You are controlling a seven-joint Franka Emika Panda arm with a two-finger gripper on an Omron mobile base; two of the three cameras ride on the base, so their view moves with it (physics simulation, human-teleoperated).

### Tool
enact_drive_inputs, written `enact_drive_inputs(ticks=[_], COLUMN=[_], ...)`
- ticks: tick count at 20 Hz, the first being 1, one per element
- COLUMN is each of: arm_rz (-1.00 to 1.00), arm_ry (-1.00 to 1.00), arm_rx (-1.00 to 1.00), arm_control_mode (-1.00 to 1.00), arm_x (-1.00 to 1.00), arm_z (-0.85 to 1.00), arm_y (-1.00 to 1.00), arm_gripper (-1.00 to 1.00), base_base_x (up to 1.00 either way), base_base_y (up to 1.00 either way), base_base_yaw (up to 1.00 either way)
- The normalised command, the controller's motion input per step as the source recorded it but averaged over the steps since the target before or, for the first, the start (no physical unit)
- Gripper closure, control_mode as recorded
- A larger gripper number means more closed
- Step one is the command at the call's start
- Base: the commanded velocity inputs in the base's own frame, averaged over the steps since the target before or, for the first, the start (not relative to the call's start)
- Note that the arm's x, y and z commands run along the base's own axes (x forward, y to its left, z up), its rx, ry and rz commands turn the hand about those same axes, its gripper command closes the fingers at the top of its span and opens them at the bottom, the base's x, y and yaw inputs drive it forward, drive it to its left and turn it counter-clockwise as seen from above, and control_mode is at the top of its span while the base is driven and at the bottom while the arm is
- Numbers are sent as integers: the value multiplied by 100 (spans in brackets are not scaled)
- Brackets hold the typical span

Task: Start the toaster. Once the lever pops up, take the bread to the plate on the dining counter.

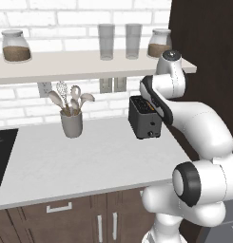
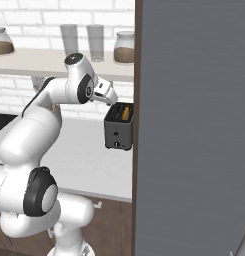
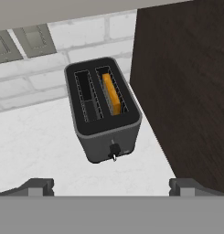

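Toaster [image 3: 103,109] upright on the white bench [image 1: 89,161], close to the dark cabinet side [image 3: 186,91] and near the brick wall [image 3: 81,36]. Long axis running from the wall out toward the bench's front edge; slots along that axis, narrow front face with its small knob [image 3: 114,150] turned toward the camera on the hand. Bread [image 3: 112,93] standing on edge in the slot nearer the cabinet, orange-tan top edge showing, rest sunk inside the slot and hidden. Other slot dark. Lever position hard to judge.

From the left base view, toaster [image 1: 145,118] partly covered by the arm's forearm. From the right base view, toaster [image 2: 119,126] cut at its right side by a tall grey panel [image 2: 194,125] that blocks everything beyond.

End effector [image 3: 111,185] above and in front of the toaster, fingers [image 3: 38,186] spread to full width, grasping nothing, touching nothing.

Farther out: utensil cup [image 1: 72,121] with spoons and a whisk, well apart from the toaster. Shelf [image 1: 65,64] above with two jars and two glasses. Wall outlets [image 3: 22,39] behind the toaster.
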Motion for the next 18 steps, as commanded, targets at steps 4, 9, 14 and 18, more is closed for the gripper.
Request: enact_drive_inputs(ticks=[4,9,14,18], arm_rz=[0,0,0,0], arm_ry=[0,0,0,0], arm_rx=[0,0,0,0], arm_control_mode=[-100,-100,-100,-100], arm_x=[0,0,0,0], arm_z=[0,0,0,0], arm_y=[0,0,0,0], arm_gripper=[-100,-100,-100,-100], base_base_x=[0,0,0,0], base_base_y=[0,0,0,0], base_base_yaw=[0,0,0,0])
